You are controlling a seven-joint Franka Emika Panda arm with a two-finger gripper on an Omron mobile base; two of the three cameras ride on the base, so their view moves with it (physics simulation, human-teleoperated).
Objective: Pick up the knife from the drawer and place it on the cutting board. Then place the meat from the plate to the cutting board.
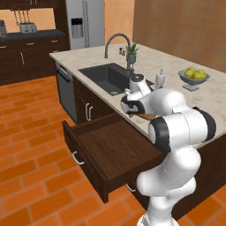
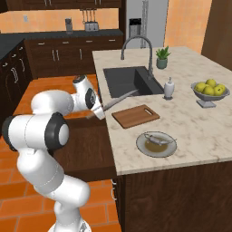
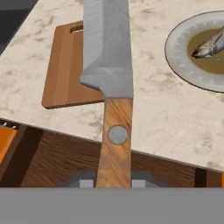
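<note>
My gripper (image 3: pixel 113 181) is shut on the light brown handle of the knife (image 3: pixel 109 57). The grey blade points out over the counter, towards the cutting board (image 3: pixel 65 70). In the right base view the gripper (image 2: pixel 96 111) hangs above the open drawer (image 2: pixel 86 149), just off the counter's edge. The knife (image 2: pixel 118 99) slants up towards the sink, left of the cutting board (image 2: pixel 135 116). The plate (image 2: pixel 141 144) lies nearer the counter's front, with the small pale meat (image 2: pixel 159 139) on it. The same plate (image 3: pixel 179 48) and meat (image 3: pixel 210 46) show at the hand view's upper right. The drawer (image 1: pixel 114 148) stands pulled far out.
A dark sink (image 2: pixel 129 79) with a curved faucet (image 2: pixel 136 43) lies beyond the board. A white soap bottle (image 2: pixel 169 88), a potted plant (image 2: pixel 162 58) and a footed bowl of yellow fruit (image 2: pixel 208 90) stand on the counter. Orange tiled floor surrounds the island.
</note>
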